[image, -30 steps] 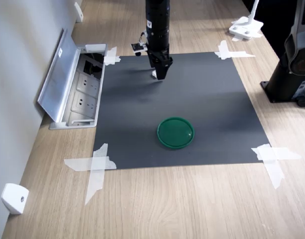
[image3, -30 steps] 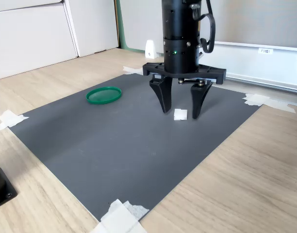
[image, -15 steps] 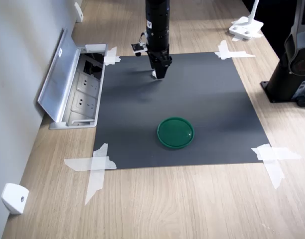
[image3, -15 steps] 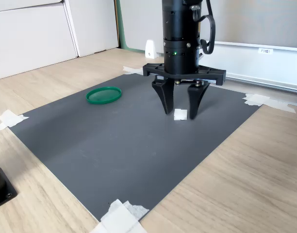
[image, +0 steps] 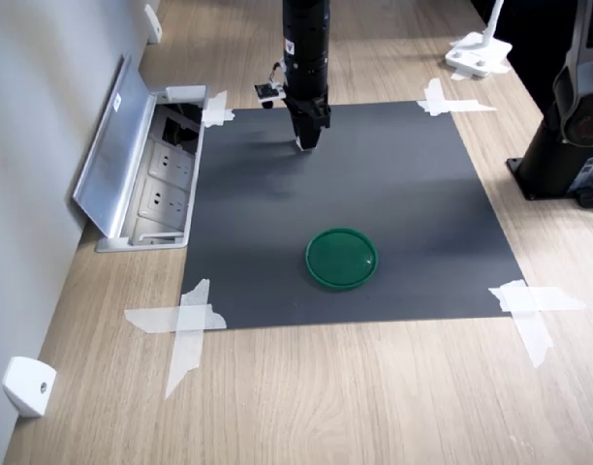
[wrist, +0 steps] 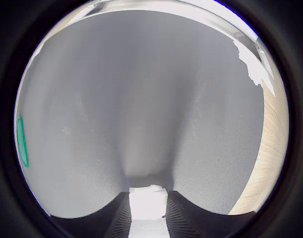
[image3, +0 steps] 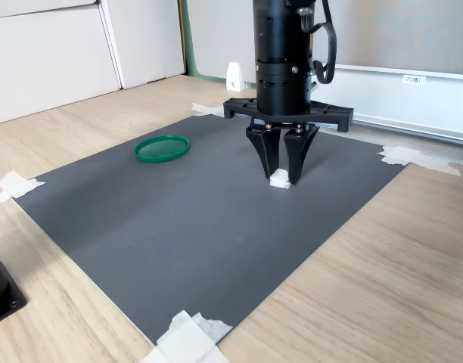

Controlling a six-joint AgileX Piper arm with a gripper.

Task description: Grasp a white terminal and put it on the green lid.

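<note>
In the first exterior view my gripper stands straight down on the dark mat, toward the mat's 11 o'clock corner region, with only a sliver of the white terminal showing at the tips. The green lid lies at about 5 o'clock from me, well apart, flat on the mat and empty. A tape cross pins the near corner to the tabletop, and an open socket box sits off the mat at 9 o'clock.

In the wrist view the terminal fills the narrow gap between my two fingers, each side meeting a pad. The lid is just a green arc at the edge of the lens.

In the second exterior view my fingers are drawn in tight against the terminal, gripping it while it rests on the mat. The lid lies at 10 o'clock from me.

I judge the piece light, stiff and smooth: hard plastic that will not crush but could squirt out or twist if pinched off-centre. Flat opposite faces are the place to hold it, low on my pads, and that looks to be how I have it. The lift should be gentle.
</note>
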